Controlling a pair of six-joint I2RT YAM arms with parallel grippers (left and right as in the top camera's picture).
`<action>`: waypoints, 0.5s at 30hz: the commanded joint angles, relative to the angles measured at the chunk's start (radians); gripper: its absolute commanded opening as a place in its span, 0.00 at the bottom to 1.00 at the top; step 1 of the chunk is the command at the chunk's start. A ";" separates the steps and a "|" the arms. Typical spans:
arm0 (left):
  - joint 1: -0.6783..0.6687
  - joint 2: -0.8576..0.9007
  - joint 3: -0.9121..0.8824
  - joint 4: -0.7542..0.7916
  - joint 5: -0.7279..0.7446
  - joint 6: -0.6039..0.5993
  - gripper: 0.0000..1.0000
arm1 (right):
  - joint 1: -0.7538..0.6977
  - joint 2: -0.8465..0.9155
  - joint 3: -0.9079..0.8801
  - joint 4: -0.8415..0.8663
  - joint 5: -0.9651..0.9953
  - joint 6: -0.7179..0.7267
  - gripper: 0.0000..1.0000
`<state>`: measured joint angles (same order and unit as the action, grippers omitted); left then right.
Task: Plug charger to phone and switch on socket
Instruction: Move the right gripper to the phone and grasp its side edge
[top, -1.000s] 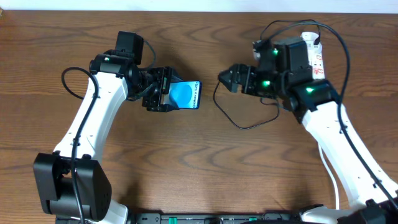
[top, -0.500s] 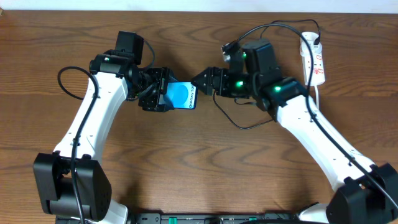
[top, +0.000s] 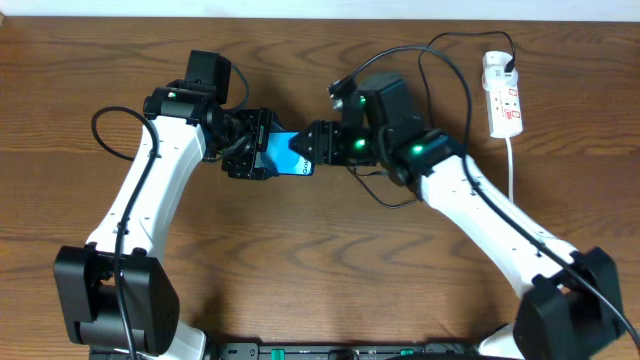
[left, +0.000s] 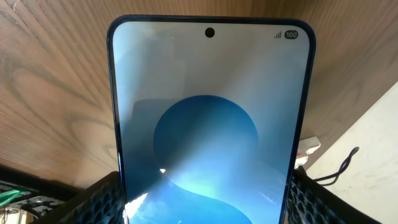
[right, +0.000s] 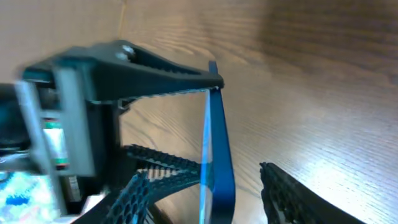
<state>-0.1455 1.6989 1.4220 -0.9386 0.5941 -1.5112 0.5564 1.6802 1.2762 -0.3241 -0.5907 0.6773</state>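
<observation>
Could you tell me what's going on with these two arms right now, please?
The left tool is clamped on the phone, whose screen is lit. The right tool sits right at the phone's free end, with the charger cable trailing beside that arm. The cable's tip isn't gripped. The socket lies off to the far right with a black plug in it, untouched.

Brown wood-grain table (top: 320, 290) — pale strip (top: 320, 6) beyond.
</observation>
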 joint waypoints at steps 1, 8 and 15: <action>0.004 -0.027 0.012 -0.004 -0.005 0.006 0.07 | 0.021 0.024 0.010 0.006 0.014 0.018 0.49; 0.004 -0.027 0.003 -0.016 -0.039 0.010 0.07 | 0.037 0.027 0.010 0.006 0.055 0.021 0.37; 0.004 -0.027 0.003 -0.026 -0.057 0.010 0.07 | 0.054 0.033 0.010 0.006 0.085 0.049 0.33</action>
<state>-0.1455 1.6989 1.4216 -0.9619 0.5465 -1.5112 0.5953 1.7077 1.2762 -0.3225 -0.5274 0.7059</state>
